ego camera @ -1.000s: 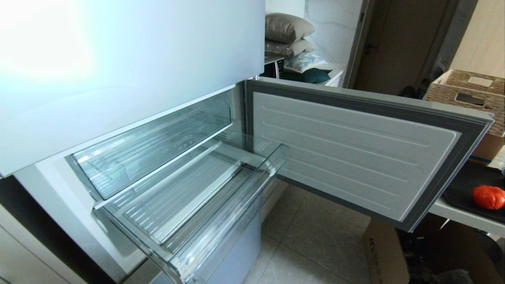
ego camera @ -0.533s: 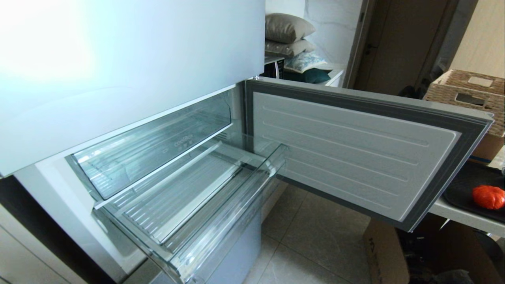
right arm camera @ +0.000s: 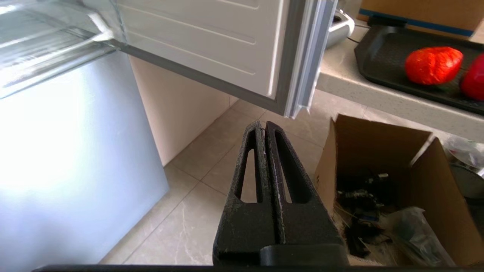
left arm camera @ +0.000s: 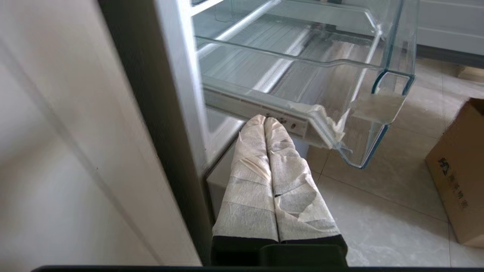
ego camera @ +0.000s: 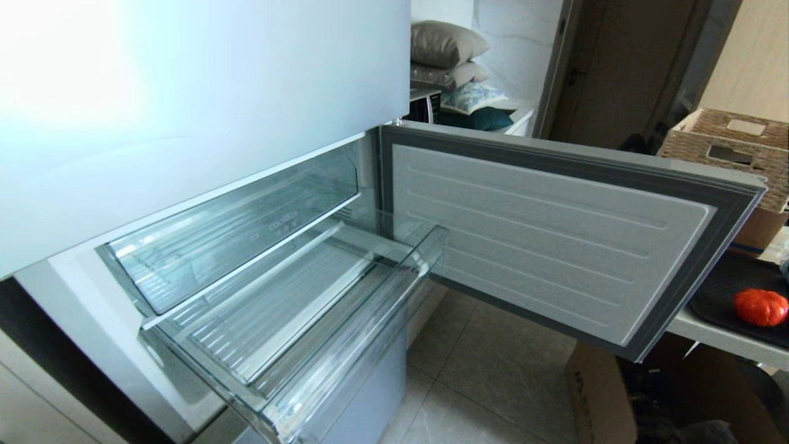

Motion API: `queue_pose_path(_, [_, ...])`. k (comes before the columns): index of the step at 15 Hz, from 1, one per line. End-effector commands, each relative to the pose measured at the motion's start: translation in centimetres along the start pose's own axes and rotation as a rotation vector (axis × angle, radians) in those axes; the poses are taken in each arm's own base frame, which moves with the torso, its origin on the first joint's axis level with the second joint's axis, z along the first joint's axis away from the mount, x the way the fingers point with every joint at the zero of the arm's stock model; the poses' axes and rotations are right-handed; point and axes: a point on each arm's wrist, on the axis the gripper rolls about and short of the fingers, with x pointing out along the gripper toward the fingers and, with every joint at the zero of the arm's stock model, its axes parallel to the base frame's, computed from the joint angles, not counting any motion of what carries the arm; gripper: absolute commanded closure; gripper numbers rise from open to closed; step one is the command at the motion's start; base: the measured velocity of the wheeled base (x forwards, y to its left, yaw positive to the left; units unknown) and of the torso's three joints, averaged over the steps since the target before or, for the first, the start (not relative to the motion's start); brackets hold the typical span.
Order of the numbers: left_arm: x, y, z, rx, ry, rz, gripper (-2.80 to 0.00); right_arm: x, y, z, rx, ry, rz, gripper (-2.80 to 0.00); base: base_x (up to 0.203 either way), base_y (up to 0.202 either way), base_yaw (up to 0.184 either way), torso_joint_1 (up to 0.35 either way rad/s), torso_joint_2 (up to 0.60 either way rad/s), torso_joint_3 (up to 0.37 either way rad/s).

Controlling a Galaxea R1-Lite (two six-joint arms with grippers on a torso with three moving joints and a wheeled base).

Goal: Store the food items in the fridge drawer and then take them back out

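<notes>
At the centre of the head view, the fridge drawer (ego camera: 345, 320) stands pulled out and holds nothing. You find the tomato-like item (ego camera: 760, 306) at 3 o'clock, on the black tray (ego camera: 715, 296) on the counter (ego camera: 709, 336); in the right wrist view the deeper red item (right arm camera: 474, 77) lies just beside it. Both grippers hang low with nothing in them: the left gripper (left arm camera: 264, 120) has its wrapped fingers pressed together under the drawer, and the right gripper (right arm camera: 263, 124) is clenched too. Turn first to the tray, unclench the right gripper, then approach the ribbed fruit from above, clear of the open fridge door (ego camera: 555, 228).
</notes>
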Motion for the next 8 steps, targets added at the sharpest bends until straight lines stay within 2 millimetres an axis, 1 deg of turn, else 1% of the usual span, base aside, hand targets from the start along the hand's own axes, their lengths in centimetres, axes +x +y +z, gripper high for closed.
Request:
queue_pose_path(1, [0.01, 0.00, 0.00, 0.000, 0.001, -0.001, 0.00, 0.01, 0.00, 0.00, 0.000, 0.001, 0.000, 0.00, 0.000, 0.000, 0.000, 0.000, 0.00, 0.000])
queue_pose_path(2, [0.01, 0.00, 0.00, 0.000, 0.001, 0.001, 0.00, 0.02, 0.00, -0.04, 0.001, 0.002, 0.000, 0.00, -0.005, 0.000, 0.099, 0.003, 0.00, 0.006])
queue_pose_path(3, [0.01, 0.00, 0.00, 0.000, 0.001, 0.001, 0.00, 0.02, 0.00, -0.04, 0.001, 0.003, 0.000, 0.00, 0.000, -0.005, 0.159, -0.006, 0.00, 0.002])
queue_pose_path(8, [0.01, 0.00, 0.00, 0.000, 0.001, 0.001, 0.00, 0.02, 0.00, -0.04, 0.000, 0.003, 0.000, 0.00, 0.000, -0.008, 0.176, 0.004, 0.00, 0.002])
